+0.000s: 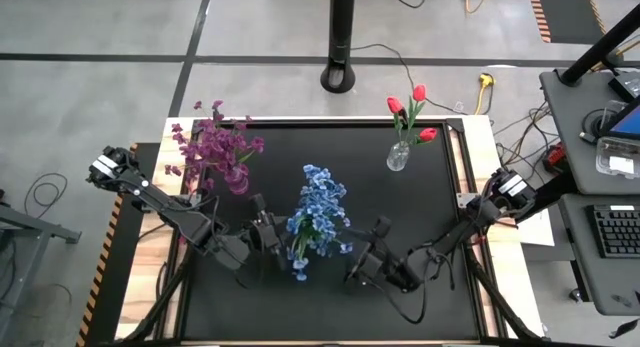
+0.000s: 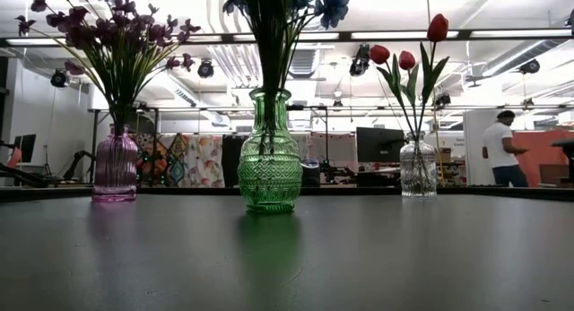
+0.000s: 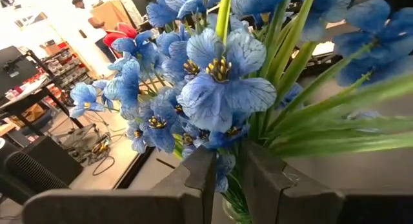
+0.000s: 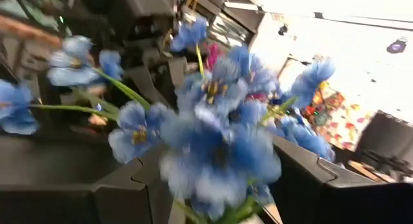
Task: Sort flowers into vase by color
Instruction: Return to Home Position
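Observation:
The blue flowers (image 1: 318, 219) stand bunched in a green glass vase (image 2: 269, 163) at the table's middle. Purple-magenta flowers (image 1: 218, 147) fill a pink vase (image 2: 115, 168) at the far left. Red tulip buds (image 1: 412, 112) stand in a clear vase (image 2: 418, 168) at the far right. My left gripper (image 1: 268, 232) is at the blue bunch's left side, nearly shut, with stems in its narrow gap (image 3: 229, 182). My right gripper (image 1: 372, 255) is at the bunch's right side. It is open wide, with blue blossoms (image 4: 219, 146) between its fingers; I cannot tell if they touch. My left gripper pinches green stems of the blue flowers (image 3: 237, 199) between its two fingers, low under the blossoms. It comes level from the table's left. A blue petal hangs in front of the contact, so which stem it has cannot be told. The flowers stand upright above the fingers.
The three vases stand apart, with bare black table (image 1: 330, 307) on the near side. Wooden rails border the table at left and right. A black pole base (image 1: 338, 79) stands beyond the far edge. A desk with a keyboard (image 1: 612, 232) is at the right, and a person (image 2: 502, 150) stands far back.

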